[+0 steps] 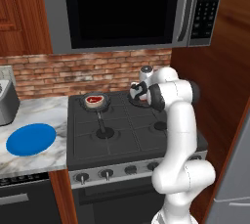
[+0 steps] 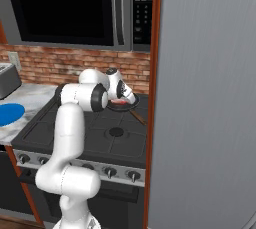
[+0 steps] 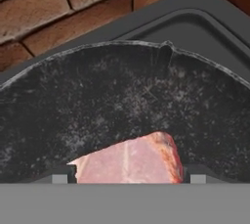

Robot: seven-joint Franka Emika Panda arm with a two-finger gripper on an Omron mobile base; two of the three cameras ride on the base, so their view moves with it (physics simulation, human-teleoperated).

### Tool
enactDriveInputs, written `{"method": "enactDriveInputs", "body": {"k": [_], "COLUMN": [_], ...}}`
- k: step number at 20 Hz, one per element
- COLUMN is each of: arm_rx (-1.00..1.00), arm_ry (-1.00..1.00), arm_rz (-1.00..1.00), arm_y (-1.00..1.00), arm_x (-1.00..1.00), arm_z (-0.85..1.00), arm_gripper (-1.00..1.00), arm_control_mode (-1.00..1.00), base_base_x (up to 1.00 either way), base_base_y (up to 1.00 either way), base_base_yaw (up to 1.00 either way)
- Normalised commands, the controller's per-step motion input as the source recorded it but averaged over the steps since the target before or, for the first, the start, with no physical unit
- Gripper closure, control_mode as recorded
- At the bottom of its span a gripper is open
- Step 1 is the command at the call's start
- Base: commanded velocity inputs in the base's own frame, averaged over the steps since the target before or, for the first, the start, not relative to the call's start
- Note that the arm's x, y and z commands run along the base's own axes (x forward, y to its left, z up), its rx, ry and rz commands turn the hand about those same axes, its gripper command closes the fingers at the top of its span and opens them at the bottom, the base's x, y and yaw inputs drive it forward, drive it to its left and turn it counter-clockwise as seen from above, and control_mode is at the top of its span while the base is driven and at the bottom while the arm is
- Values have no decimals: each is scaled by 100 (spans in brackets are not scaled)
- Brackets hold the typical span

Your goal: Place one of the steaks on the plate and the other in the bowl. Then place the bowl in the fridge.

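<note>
The gripper sits low over the pale steak in the far right pan. Its jaws stand apart around the meat. It should close evenly and lift straight up

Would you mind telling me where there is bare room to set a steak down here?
The blue plate is bare, with marble counter free behind it. The front burners are free too. At the back it is crowded: a pan holding the red steak, and the gripper astride the pink steak in the other pan.

A red brick wall backs the black stove, a microwave above.
</note>
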Motion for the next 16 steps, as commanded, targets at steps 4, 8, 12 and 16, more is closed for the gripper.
{"method": "enactDriveInputs", "body": {"k": [4,8,12,16], "arm_rx": [0,0,9,16], "arm_ry": [0,-5,-21,-25], "arm_rz": [0,-3,-3,-2], "arm_y": [0,-2,-11,-7], "arm_x": [0,-2,-20,-26], "arm_z": [-12,0,4,16], "arm_gripper": [100,100,100,100], "arm_control_mode": [-100,-100,-100,-100], "base_base_x": [0,0,0,0], "base_base_y": [0,0,0,0], "base_base_yaw": [0,0,0,0]}}
